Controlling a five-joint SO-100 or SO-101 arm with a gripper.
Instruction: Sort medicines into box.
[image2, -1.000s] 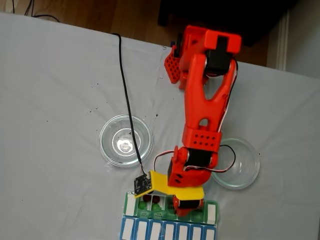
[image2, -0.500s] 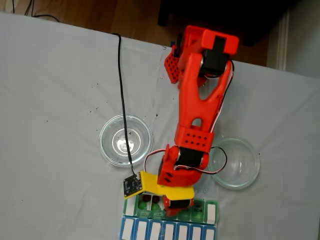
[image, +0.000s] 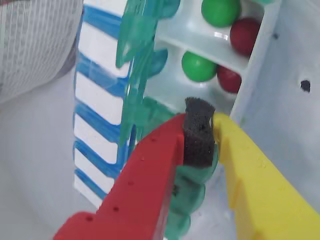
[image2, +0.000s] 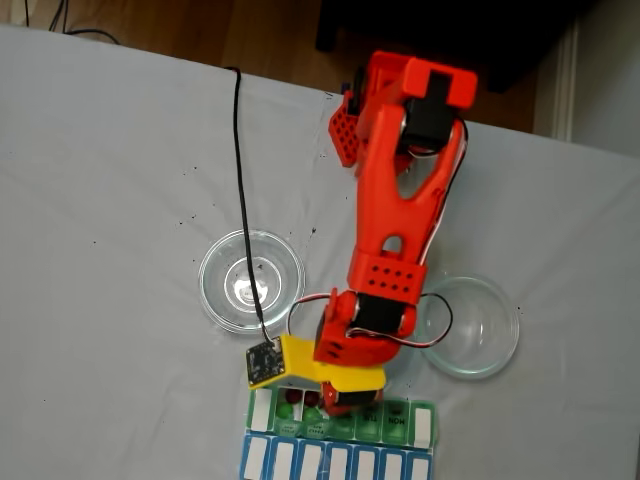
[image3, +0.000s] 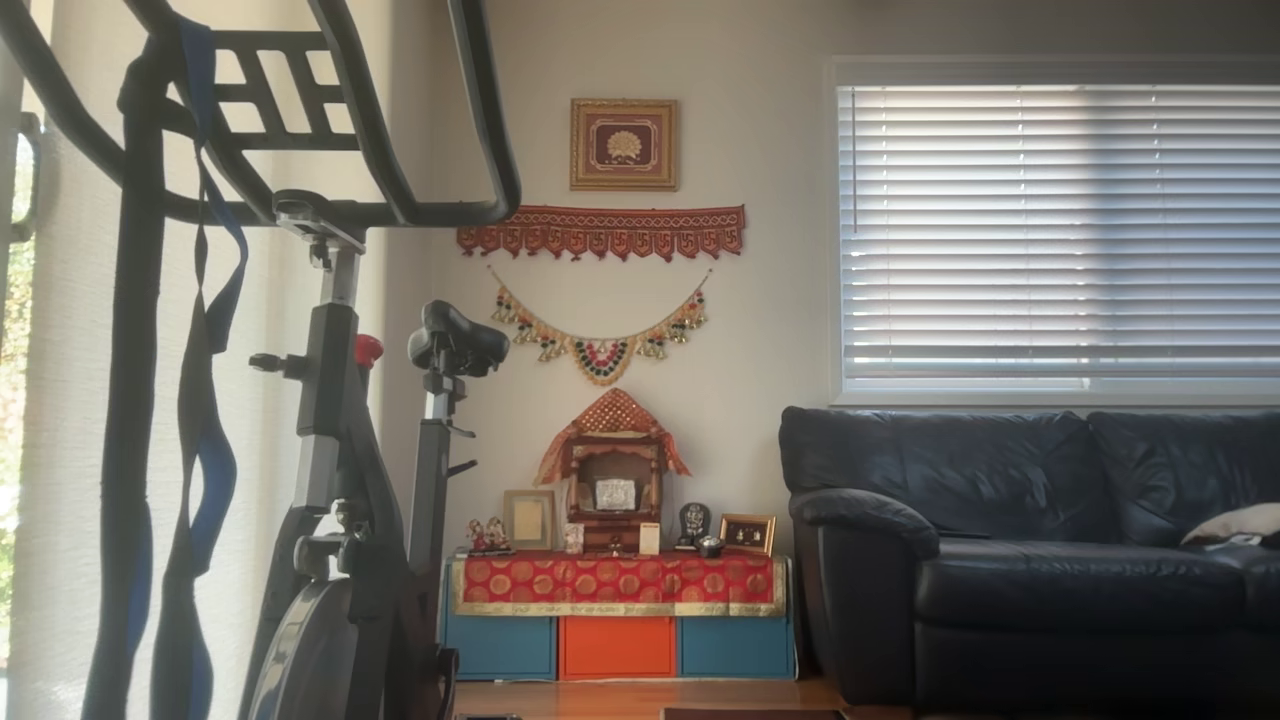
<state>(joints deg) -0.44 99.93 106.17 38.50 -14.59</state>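
1. Gripper (image: 212, 131): in your wrist view the red finger (image: 145, 185) and the yellow finger (image: 260, 185) stand almost together, a black foam pad (image: 199, 132) filling the narrow gap at the tips. You can see no ball between them. Whether they pinch the green lid (image: 187, 200) beneath them cannot be told.
2. Pill box (image2: 425, 425): at the bottom edge of your fixed view, directly under the gripper (image2: 338, 400), with the blue-lidded row (image2: 340, 462) alongside.
3. Open compartments: just beyond the fingertips in the wrist view. The nearer one holds a green ball (image: 199, 66) and a red ball (image: 229, 79); the next holds another green ball (image: 220, 12) and red ball (image: 245, 36).
4. Raised green lids (image: 135, 55): standing on edge, left of those compartments.
5. Glass dishes: one (image2: 250, 281) left of the arm, one (image2: 478, 325) right of it, both beside the box on your grey table (image2: 110, 200).
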